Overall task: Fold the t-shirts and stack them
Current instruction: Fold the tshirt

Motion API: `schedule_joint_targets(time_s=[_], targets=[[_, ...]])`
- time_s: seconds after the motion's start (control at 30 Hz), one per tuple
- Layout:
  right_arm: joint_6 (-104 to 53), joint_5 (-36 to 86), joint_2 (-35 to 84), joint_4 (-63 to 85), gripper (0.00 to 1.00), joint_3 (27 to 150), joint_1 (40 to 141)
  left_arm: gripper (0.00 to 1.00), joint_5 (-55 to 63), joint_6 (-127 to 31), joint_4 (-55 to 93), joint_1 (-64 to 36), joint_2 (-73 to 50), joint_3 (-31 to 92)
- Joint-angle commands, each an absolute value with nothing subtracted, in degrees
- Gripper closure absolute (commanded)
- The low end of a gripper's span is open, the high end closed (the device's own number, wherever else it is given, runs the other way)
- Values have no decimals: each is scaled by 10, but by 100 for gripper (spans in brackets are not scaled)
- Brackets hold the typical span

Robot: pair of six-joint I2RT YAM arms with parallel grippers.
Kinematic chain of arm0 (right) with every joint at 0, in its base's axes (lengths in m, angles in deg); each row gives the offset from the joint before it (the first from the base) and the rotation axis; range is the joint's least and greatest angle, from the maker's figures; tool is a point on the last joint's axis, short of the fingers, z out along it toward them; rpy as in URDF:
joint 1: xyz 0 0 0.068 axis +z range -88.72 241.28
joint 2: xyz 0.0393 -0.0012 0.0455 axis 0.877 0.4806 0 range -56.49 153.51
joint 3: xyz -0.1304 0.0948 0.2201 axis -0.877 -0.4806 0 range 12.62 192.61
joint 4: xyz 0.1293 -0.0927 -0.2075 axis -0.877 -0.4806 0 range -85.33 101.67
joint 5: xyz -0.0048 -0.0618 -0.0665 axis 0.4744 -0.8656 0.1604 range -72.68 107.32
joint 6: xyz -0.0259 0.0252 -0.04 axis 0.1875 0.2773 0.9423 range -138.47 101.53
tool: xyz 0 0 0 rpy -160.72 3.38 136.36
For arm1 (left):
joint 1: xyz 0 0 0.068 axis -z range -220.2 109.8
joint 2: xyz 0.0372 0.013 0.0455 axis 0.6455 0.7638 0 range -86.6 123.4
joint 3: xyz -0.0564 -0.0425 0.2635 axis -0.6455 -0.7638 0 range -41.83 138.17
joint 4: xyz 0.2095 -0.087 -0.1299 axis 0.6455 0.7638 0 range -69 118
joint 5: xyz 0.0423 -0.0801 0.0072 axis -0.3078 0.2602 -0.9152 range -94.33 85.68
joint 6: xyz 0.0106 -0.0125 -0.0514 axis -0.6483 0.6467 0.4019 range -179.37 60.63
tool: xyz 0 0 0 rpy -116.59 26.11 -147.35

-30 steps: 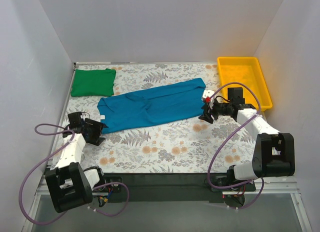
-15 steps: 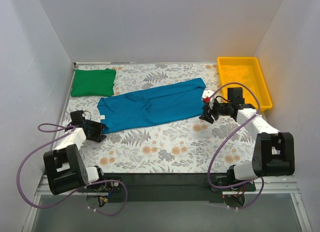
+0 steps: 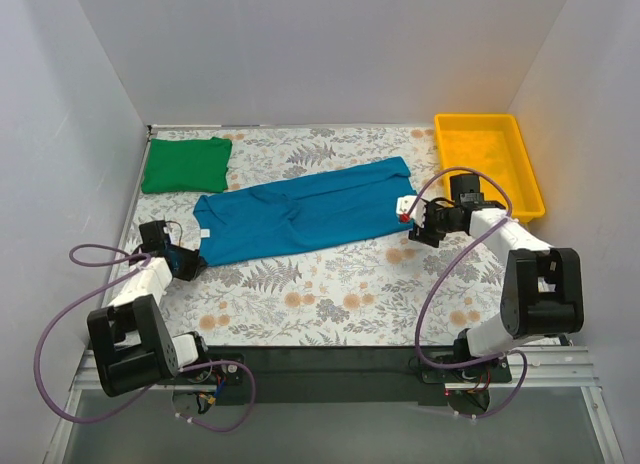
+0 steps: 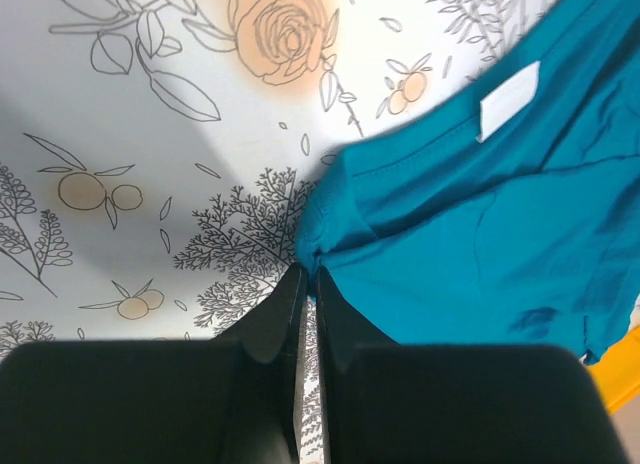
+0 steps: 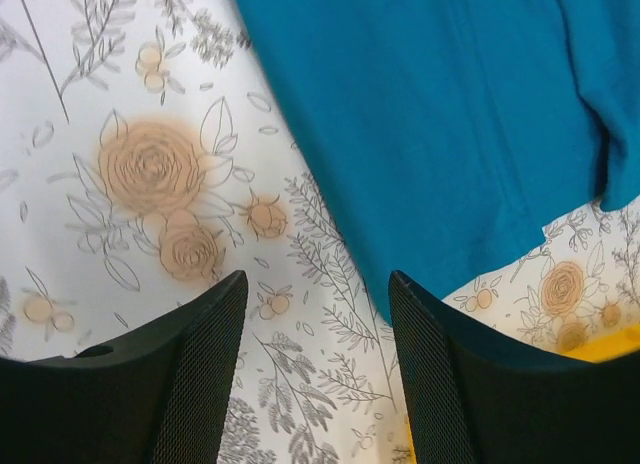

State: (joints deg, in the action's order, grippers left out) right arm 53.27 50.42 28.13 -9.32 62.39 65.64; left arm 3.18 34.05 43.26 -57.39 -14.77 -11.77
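Observation:
A teal-blue t-shirt [image 3: 305, 212] lies spread flat across the middle of the flowered cloth, its white neck label [image 4: 510, 99] facing up. My left gripper [image 3: 196, 262] sits at its near-left corner. In the left wrist view the gripper [image 4: 310, 271] is shut, with a bunched bit of that teal corner [image 4: 325, 219] pinched between its tips. My right gripper [image 3: 412, 224] is at the shirt's near-right corner. It stands open [image 5: 318, 284] low over the cloth, the teal hem [image 5: 430, 114] reaching in beside its right finger. The bright green t-shirt [image 3: 186, 164] lies folded at the far left.
A yellow plastic tray [image 3: 490, 164] stands at the far right, just behind the right arm; its edge shows in the right wrist view [image 5: 610, 342]. White walls close in the left, right and back sides. Purple cables loop beside both arm bases.
My left gripper has moved in to the teal shirt's near-left corner and shut on it. The right gripper has shifted slightly toward the shirt's near-right corner and stays open.

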Motion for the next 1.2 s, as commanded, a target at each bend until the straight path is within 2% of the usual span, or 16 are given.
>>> schedule_joint_targets(time_s=[0.0, 0.17, 0.37, 0.57, 0.77, 0.87, 0.93, 1.17], targets=[[711, 471, 310, -166, 35, 666, 658, 100, -9, 318, 428, -577, -188, -120], [738, 472, 380, -173, 36, 726, 658, 100, 2, 307, 427, -577, -208, -124], [743, 426, 435, -176, 44, 756, 681, 100, 14, 298, 433, -578, -210, -116], [740, 401, 455, -186, 60, 754, 686, 100, 19, 297, 439, -578, -214, -113], [734, 368, 449, -188, 81, 727, 686, 100, 19, 296, 460, -583, -223, -106], [727, 356, 432, -193, 94, 700, 683, 100, 17, 301, 482, -589, -229, -103], [723, 355, 404, -195, 98, 679, 680, 100, 14, 302, 487, -592, -236, -101], [728, 371, 263, -229, 99, 552, 680, 100, 2, 309, 520, -597, -253, -93]])
